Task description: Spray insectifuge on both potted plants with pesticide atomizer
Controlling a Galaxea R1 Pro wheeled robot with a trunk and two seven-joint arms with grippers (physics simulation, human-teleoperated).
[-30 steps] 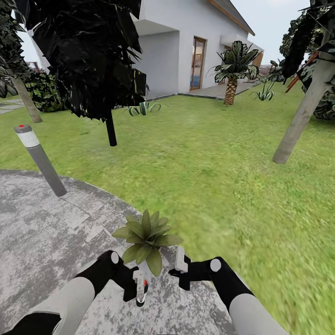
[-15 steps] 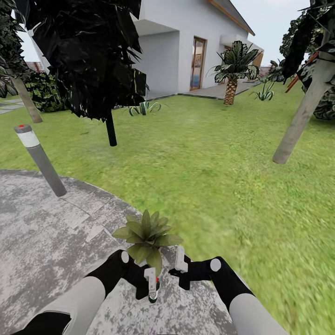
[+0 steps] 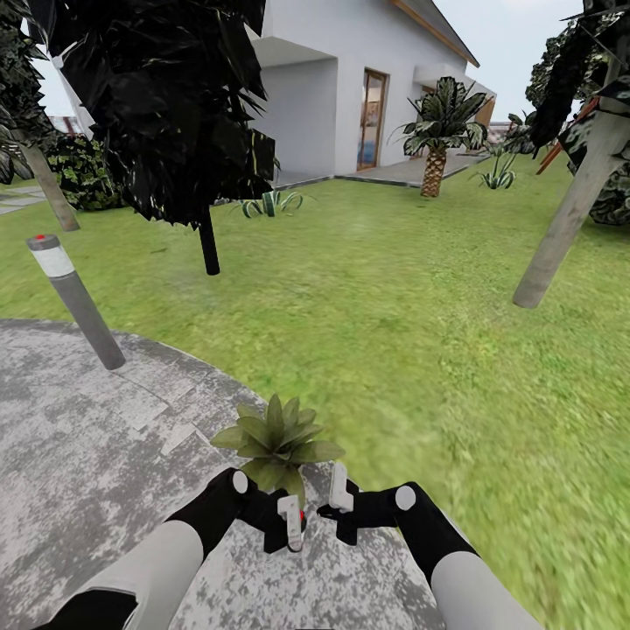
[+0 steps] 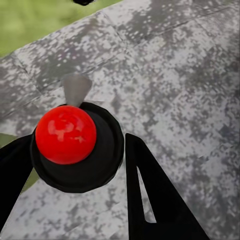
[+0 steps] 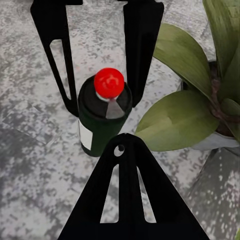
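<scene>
Your left gripper point(image 3: 293, 525) has its fingers point(image 4: 150, 190) pinching the upright spray bottle point(image 5: 102, 117) just beside the potted plant point(image 3: 276, 442); your right gripper point(image 3: 339, 494), closed, hovers close.

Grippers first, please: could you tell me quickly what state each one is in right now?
Left gripper: shut on the pesticide atomizer.
Right gripper: shut, holding nothing.

text: none legible | pesticide atomizer point(image 5: 102, 117) pale label: blank
</scene>
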